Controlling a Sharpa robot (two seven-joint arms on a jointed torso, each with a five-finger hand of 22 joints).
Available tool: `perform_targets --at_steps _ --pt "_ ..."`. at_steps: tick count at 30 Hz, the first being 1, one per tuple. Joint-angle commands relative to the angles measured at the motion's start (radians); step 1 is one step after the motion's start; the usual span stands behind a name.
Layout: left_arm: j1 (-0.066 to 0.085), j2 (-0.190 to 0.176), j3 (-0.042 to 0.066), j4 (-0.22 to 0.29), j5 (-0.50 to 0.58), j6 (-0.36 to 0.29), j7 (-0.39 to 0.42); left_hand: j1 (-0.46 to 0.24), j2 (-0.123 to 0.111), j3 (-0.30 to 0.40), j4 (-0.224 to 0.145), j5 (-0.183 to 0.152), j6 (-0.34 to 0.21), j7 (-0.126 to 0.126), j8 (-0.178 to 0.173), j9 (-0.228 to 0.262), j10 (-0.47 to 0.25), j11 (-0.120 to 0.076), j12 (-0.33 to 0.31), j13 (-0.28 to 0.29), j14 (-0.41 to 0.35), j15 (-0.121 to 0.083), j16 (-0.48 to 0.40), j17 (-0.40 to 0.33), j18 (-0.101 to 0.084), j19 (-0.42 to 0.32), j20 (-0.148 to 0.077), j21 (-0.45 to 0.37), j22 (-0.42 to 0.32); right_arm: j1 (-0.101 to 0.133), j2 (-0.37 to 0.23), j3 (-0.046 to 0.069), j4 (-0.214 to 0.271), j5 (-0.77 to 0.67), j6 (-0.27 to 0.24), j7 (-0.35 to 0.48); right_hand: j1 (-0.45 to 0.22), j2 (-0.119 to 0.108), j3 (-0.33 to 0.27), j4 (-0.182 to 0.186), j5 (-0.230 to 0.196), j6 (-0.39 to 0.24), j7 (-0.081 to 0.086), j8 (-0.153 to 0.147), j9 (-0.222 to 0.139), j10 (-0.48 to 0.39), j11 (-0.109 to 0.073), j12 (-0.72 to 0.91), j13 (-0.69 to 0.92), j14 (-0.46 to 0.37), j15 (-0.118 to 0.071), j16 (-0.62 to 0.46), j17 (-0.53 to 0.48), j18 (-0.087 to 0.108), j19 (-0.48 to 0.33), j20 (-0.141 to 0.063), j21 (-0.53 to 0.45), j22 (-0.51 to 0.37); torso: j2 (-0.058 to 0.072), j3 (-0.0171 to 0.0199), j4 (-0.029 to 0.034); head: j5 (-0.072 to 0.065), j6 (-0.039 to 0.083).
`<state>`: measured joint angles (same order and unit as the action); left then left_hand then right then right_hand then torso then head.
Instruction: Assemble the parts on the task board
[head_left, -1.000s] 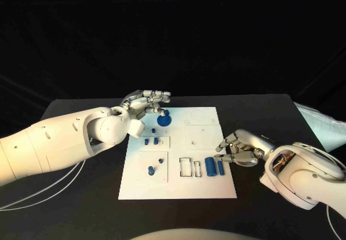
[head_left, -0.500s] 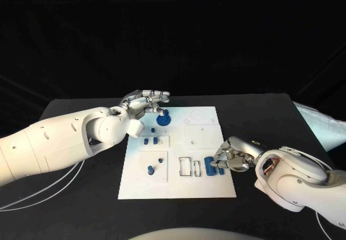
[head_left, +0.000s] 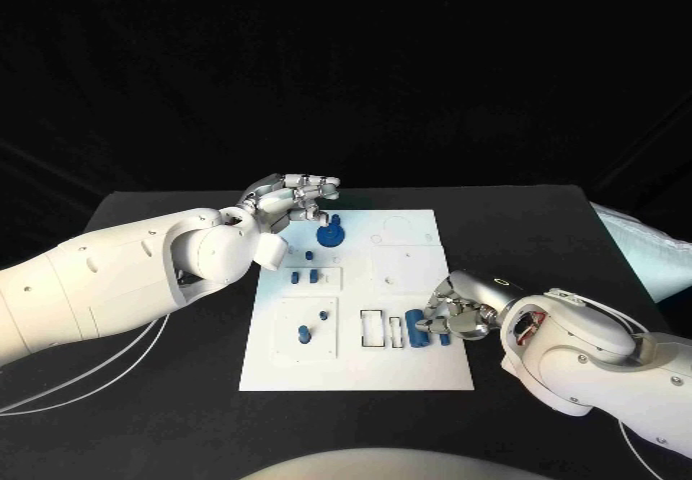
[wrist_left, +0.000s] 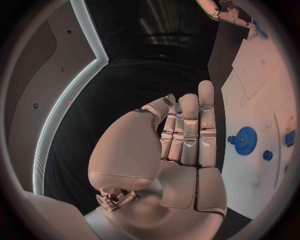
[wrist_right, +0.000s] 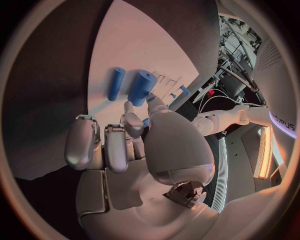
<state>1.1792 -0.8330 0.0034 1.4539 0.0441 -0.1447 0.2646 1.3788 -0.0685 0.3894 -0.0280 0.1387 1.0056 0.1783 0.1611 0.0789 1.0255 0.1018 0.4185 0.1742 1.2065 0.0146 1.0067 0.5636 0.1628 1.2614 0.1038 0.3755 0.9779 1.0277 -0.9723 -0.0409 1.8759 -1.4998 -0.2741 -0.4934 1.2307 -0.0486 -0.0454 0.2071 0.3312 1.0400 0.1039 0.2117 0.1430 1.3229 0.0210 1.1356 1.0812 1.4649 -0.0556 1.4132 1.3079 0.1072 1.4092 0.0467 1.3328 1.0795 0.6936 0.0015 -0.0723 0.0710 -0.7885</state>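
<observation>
The right hand (head_left: 459, 312), fingers curled but grasping nothing, hovers at the thick blue cylinder (head_left: 415, 328), lower right of centre; pinch it squarely. The left hand (head_left: 296, 198) is released.

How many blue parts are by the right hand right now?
2: a thick blue cylinder at the right hand, and a slimmer blue rod beside it on the task board. The hand may hide more.

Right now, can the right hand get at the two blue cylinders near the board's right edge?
Probably yes. The right hand is right beside the two blue cylinders on the board, its fingertips next to the thicker one, and nothing lies between them.
</observation>
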Motion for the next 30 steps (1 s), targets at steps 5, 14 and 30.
perform_targets --at_steps 5,14,30 --pt "0.0 -0.001 0.0 0.003 -0.004 0.02 0.009 -0.007 0.002 0.0 -0.006 0.005 -0.006 0.002 0.005 0.0 -0.01 -0.001 0.006 0.001 -0.009 0.001 0.002 -0.001 0.017 -0.001 0.008 -0.006 -0.001 -0.013 0.022 0.0 -0.015 -0.045 0.042 -0.03 -0.018 0.004 -0.033 0.037 0.001 -0.011 -0.005 0.014 0.007 -0.002 -0.004 0.001 0.009 0.062 -0.002 0.003 0.008 -0.017 0.002 -0.001 0.005 0.003 -0.005 -0.0033 0.0067 -0.003 -0.006" --pt "0.0 -0.004 0.0 0.004 -0.004 0.02 0.007 -0.007 0.002 0.0 -0.006 0.005 -0.006 0.002 0.005 0.0 -0.01 -0.001 0.006 0.001 -0.009 0.001 0.002 -0.001 0.017 -0.001 0.008 -0.006 -0.001 -0.028 0.045 0.0 -0.032 -0.054 0.076 -0.04 -0.016 -0.001 -0.053 0.054 -0.015 -0.015 -0.005 0.022 0.012 -0.002 -0.004 -0.001 0.015 0.062 -0.002 0.002 0.007 -0.017 0.001 -0.001 0.005 0.003 -0.009 -0.0062 0.0108 -0.006 -0.013" --pt "0.0 -0.003 0.0 0.003 -0.004 0.021 0.004 -0.007 0.002 0.0 -0.006 0.005 -0.006 0.002 0.005 0.0 -0.01 -0.001 0.006 0.001 -0.009 0.001 0.002 -0.001 0.017 -0.001 0.008 -0.006 -0.001 -0.033 0.055 0.0 -0.043 -0.052 0.098 -0.046 0.006 0.003 -0.064 0.059 -0.006 -0.01 -0.008 0.035 0.019 0.005 -0.007 0.009 0.033 0.063 -0.003 0.005 0.011 -0.018 0.003 -0.002 0.008 0.01 -0.016 -0.0098 0.0174 -0.015 -0.02"
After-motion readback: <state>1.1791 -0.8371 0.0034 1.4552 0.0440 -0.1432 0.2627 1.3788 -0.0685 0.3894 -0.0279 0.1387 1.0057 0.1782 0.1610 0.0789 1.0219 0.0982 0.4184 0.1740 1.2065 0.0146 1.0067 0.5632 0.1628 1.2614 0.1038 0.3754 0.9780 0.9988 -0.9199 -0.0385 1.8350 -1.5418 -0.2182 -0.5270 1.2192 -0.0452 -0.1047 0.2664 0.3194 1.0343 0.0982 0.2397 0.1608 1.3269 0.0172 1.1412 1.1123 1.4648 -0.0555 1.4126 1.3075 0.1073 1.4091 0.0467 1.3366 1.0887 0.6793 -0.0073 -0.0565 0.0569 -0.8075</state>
